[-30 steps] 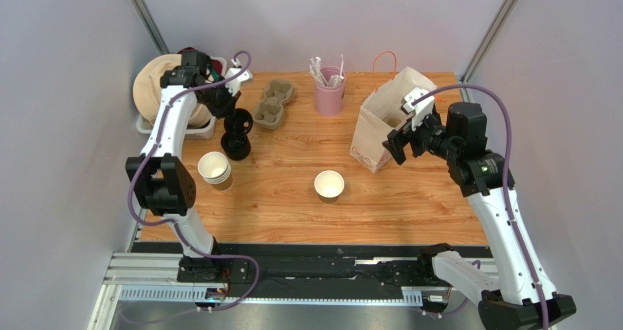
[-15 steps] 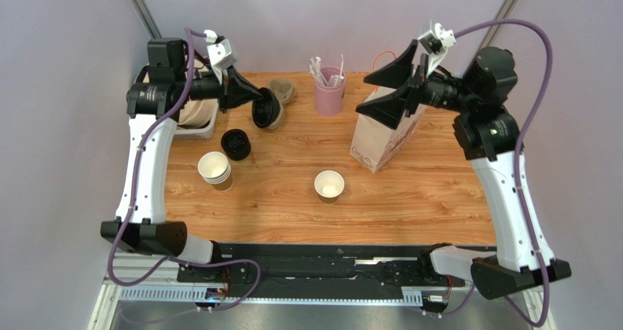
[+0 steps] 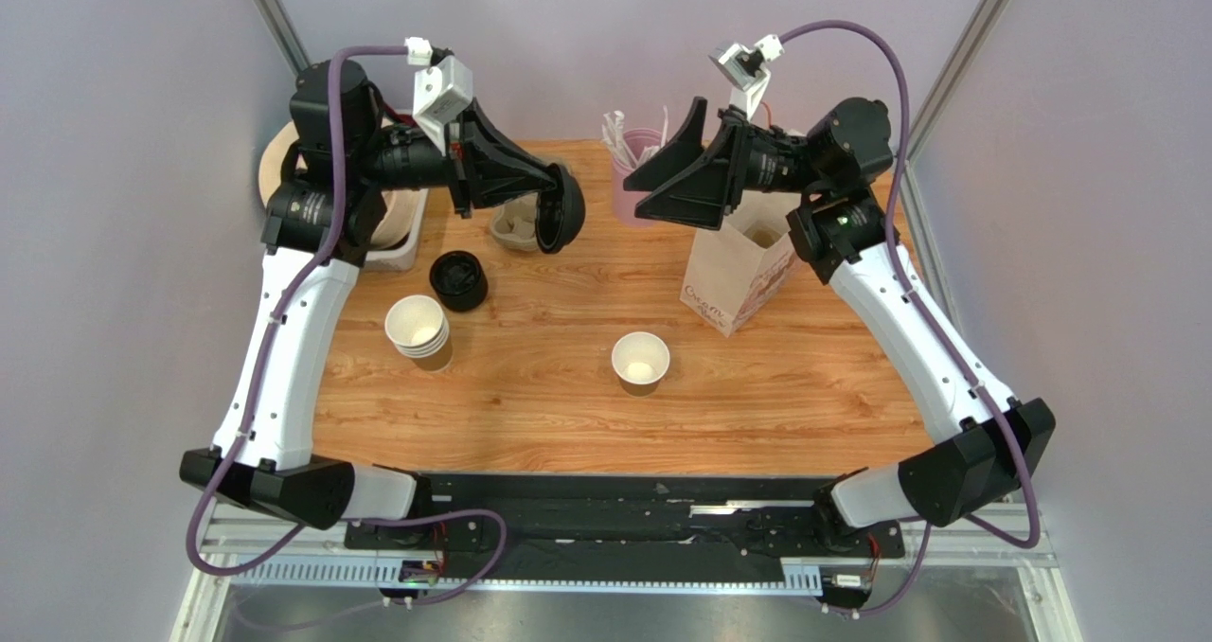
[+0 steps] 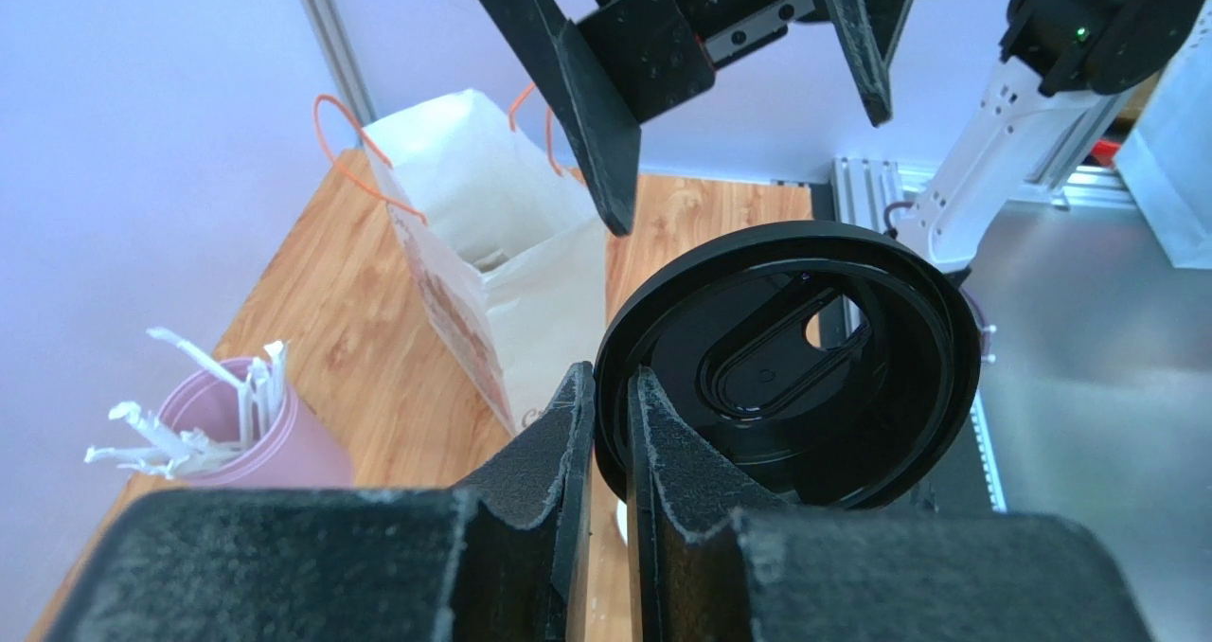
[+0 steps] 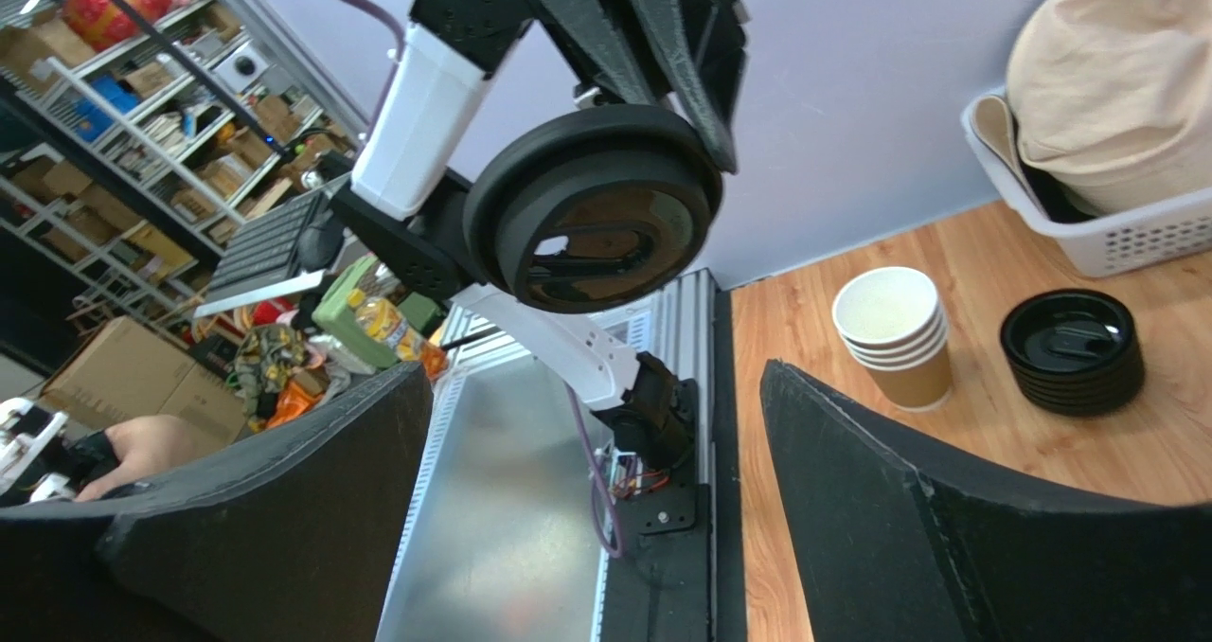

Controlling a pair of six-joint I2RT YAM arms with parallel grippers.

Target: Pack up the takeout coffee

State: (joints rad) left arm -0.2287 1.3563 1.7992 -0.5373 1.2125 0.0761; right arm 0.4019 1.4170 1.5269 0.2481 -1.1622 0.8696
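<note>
The step in hand looks like capping: the left gripper (image 3: 549,188) is raised above the back of the table (image 3: 825,387) with its fingers (image 4: 548,450) pinched shut on the rim of a black lid (image 4: 790,365), which it holds on edge rather than flat. The right gripper (image 3: 666,159) hangs in the air facing it, jaws spread wide and holding nothing, just in front of the open paper bag (image 3: 729,280). The paper cup (image 3: 640,361) stands upright and uncovered near the middle of the table, well apart from both grippers and from the bag. A stack of lids (image 3: 458,280) and a nested stack of cups (image 3: 417,333) sit to its left. The next move probably calls for turning the lid level, lowering it squarely over the cup's rolled rim and pressing it home, perhaps with the free gripper steadying the cup, before the cup goes into the bag.
</note>
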